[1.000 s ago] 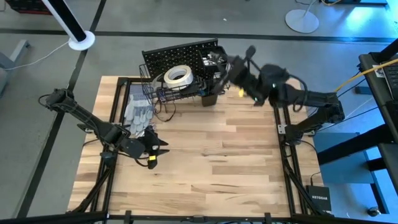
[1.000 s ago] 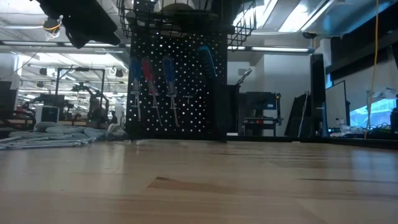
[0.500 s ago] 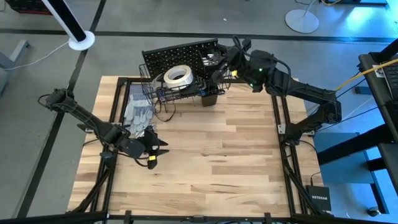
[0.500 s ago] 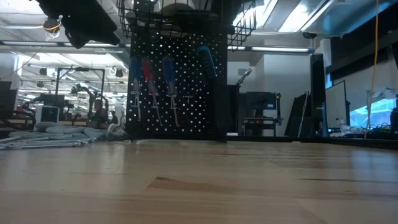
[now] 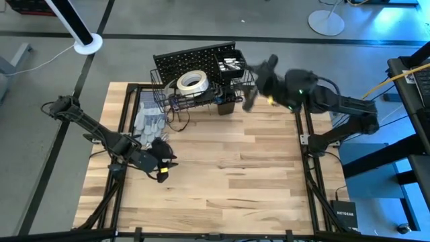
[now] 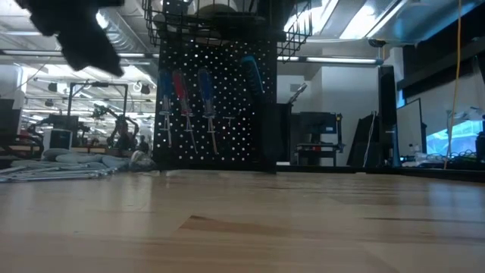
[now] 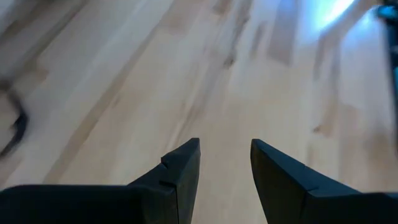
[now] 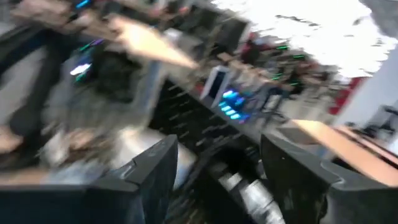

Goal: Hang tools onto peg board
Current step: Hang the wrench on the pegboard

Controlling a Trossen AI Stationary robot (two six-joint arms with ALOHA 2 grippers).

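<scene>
Peg board [image 5: 195,59] stood at the upper centre of the high view, at the far edge of the wooden surface [image 5: 222,168]. White tape roll [image 5: 192,82] lay flat in the wire basket [image 5: 171,101] on the board's front. In the low view a red-handled screwdriver [image 6: 180,95] and a blue-handled screwdriver [image 6: 204,92] hung on the board. Silver tools [image 5: 230,64] sat on top near the black cup [image 5: 226,106].

Right end effector [image 5: 259,84] was just right of the board, upper centre-right of the high view, blurred; its wrist view showed its fingers [image 8: 152,171] spread wide with nothing between them. Left end effector [image 5: 163,165] sat low over the surface at centre-left, near the grey gloves [image 5: 149,121], fingers [image 7: 183,171] part open and empty.

Handling, as a judgement: tools are rigid metal, smooth and likely slippery, light to moderate in weight. Screwdrivers are best taken by the handle, which grips better than the shaft. Wrenches and pliers are best taken mid-shank so the hanging end stays free. Tape roll is light and stiff; pinch across the ring wall. No loose tool was visible on the surface; the gloves may hide some.
</scene>
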